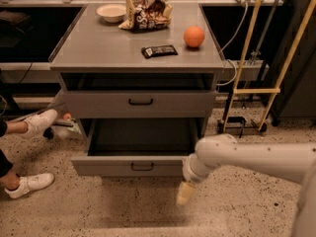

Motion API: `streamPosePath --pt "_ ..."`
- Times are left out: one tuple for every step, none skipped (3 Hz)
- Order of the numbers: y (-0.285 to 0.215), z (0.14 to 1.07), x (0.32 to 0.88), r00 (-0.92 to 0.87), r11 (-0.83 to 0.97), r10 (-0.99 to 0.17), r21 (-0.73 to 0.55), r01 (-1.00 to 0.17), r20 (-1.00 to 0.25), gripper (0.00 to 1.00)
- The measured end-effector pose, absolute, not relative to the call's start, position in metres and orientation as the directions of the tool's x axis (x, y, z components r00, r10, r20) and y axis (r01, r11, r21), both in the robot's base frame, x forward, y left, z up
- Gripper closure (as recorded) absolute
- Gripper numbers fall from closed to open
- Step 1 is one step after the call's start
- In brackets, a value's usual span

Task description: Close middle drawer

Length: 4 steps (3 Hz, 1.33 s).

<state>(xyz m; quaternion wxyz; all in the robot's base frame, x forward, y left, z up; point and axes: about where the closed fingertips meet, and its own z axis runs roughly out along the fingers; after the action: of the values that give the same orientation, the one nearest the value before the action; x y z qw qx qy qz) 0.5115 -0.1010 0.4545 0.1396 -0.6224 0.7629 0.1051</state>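
Note:
The middle drawer (133, 166) is the open one low on the grey cabinet, with a flat grey front and a small dark bar handle (142, 167). It stands partly pulled out, and its dark inside (143, 136) looks empty. The drawer above it (140, 101) is shut. My white arm (247, 157) comes in from the right, and its wrist is at the right end of the open drawer's front. The gripper (185, 193) points down toward the floor just below and in front of that corner. It holds nothing that I can see.
On the cabinet top are a bowl (111, 12), a snack bag (146, 15), an orange (194, 36) and a dark bar (159, 51). A person's white shoes (30, 182) are on the floor at left. A yellow-framed stand (254, 90) is at right.

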Motion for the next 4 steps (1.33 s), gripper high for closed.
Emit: streamPosePath --pt "-0.073 0.471 0.544 -0.148 0.181 -0.918 -0.057 -0.982 -0.368 0.0" --pt "-0.073 0.471 0.544 -0.148 0.181 -0.918 -0.057 -0.982 -0.368 0.0" --pt "-0.084 0.458 0.55 -0.18 0.206 -0.916 -0.036 -0.978 -0.359 0.0" --pt "-0.117 0.426 0.574 -0.275 0.294 -0.9 -0.004 -0.956 -0.338 0.0"
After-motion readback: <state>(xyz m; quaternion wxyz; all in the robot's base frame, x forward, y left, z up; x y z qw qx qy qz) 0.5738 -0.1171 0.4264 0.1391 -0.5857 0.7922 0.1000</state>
